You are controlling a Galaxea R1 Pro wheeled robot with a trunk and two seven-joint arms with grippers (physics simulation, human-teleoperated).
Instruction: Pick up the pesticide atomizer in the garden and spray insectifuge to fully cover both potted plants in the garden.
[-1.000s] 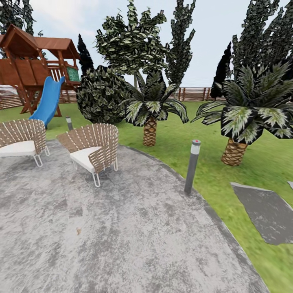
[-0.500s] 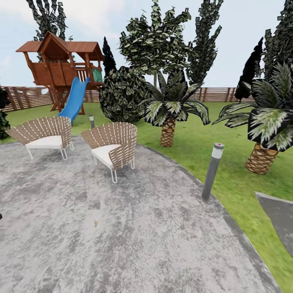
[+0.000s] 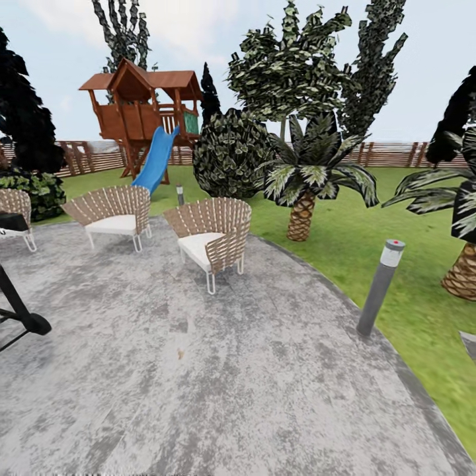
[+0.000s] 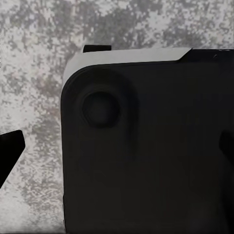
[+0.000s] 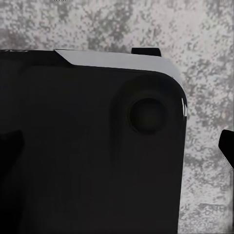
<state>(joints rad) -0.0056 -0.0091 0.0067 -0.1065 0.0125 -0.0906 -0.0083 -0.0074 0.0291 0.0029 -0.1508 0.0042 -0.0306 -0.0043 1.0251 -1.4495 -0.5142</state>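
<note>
No readable text, labels or numbers anywhere.

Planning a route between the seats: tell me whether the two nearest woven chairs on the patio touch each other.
Apart. The head view shows bare grey paving between the nearer chair and the chair behind it, with a plain gap between their legs on the patio.

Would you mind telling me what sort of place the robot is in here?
Most likely a backyard garden: a round grey paved patio with woven chairs, lawn with palms, a wooden playhouse with a blue slide, and a slatted fence.
</note>
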